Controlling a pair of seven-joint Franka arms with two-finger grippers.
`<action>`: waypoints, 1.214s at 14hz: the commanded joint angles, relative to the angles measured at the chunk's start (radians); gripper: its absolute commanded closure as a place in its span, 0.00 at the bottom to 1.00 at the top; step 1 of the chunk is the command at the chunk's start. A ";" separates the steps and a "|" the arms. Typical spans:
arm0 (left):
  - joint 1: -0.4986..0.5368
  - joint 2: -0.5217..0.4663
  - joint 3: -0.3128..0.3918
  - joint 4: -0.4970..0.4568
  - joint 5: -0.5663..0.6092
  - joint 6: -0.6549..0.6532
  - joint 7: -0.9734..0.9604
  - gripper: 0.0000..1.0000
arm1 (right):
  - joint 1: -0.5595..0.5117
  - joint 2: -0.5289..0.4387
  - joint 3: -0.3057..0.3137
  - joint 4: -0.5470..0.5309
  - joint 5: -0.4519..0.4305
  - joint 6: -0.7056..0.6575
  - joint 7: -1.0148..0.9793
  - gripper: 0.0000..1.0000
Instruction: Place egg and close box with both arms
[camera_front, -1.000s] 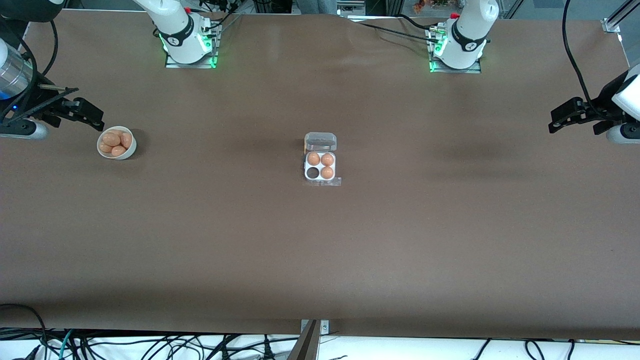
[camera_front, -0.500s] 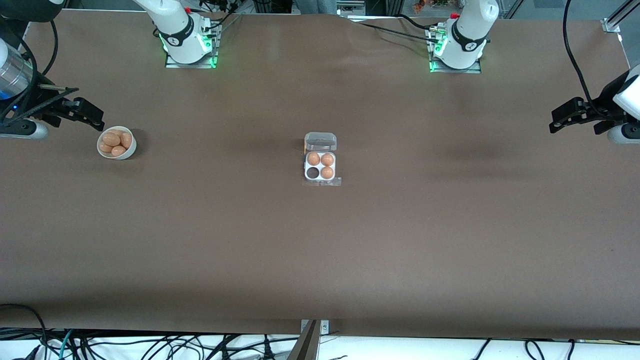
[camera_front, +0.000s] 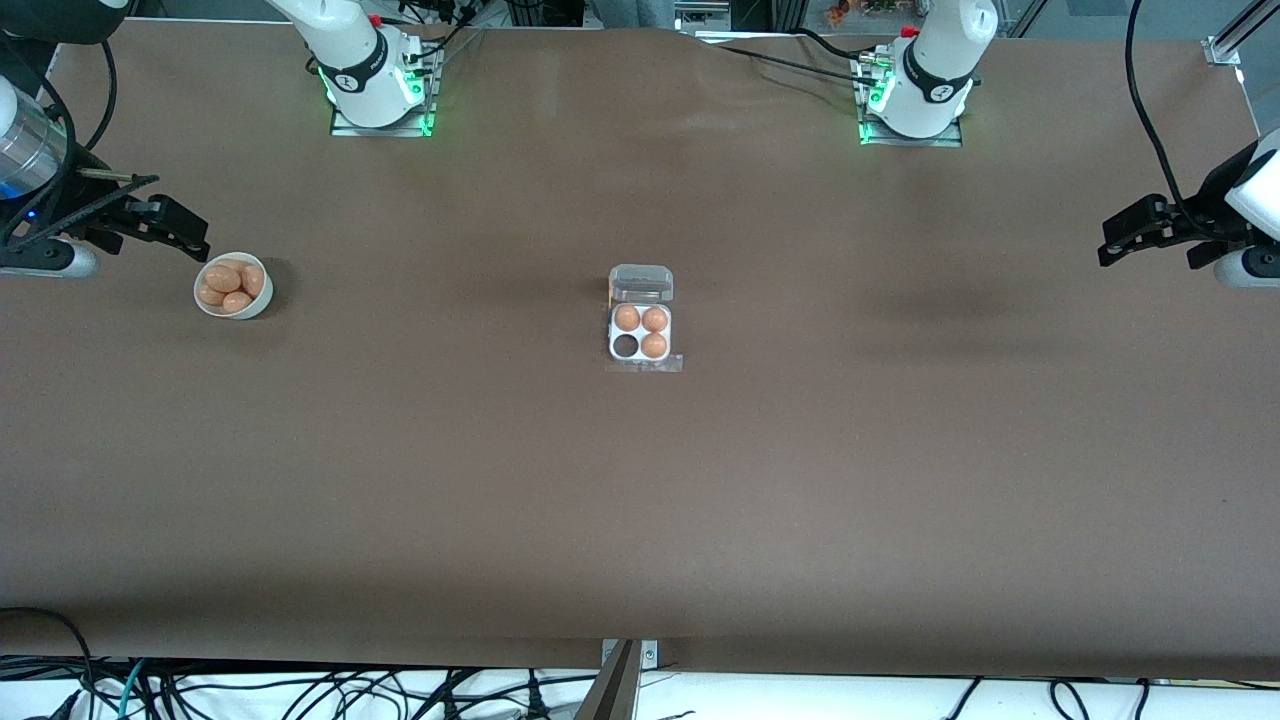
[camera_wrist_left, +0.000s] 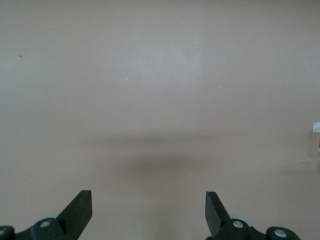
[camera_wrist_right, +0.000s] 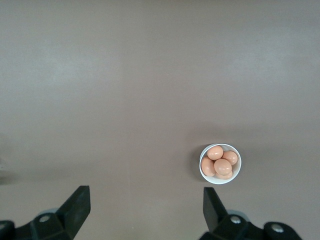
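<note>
The clear-plastic box (camera_front: 640, 333) sits mid-table with its lid (camera_front: 641, 283) open. Three brown eggs fill its cells; the cell nearest the front camera toward the right arm's end is empty (camera_front: 626, 346). Several loose brown eggs (camera_front: 232, 284) lie in a white bowl (camera_front: 259, 300) near the right arm's end, also in the right wrist view (camera_wrist_right: 220, 163). My right gripper (camera_front: 190, 240) is open and empty, up in the air beside the bowl; it also shows in the right wrist view (camera_wrist_right: 145, 205). My left gripper (camera_front: 1115, 238) is open and empty over the left arm's end; it also shows in the left wrist view (camera_wrist_left: 148, 207).
The brown table cover (camera_front: 640, 500) spreads wide around the box. The two arm bases (camera_front: 375, 85) (camera_front: 915, 95) stand at the edge farthest from the front camera. Cables hang along the nearest edge (camera_front: 300, 690).
</note>
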 joint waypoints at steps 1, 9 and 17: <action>0.001 0.002 -0.002 0.022 0.011 -0.021 0.009 0.00 | -0.004 -0.005 0.002 0.009 0.001 -0.016 -0.011 0.00; 0.001 0.003 -0.002 0.022 0.010 -0.043 0.010 0.00 | -0.004 -0.005 0.002 0.009 0.001 -0.016 -0.011 0.00; 0.001 0.003 -0.002 0.021 0.010 -0.053 0.010 0.00 | -0.005 -0.003 0.002 0.007 0.001 -0.018 -0.011 0.00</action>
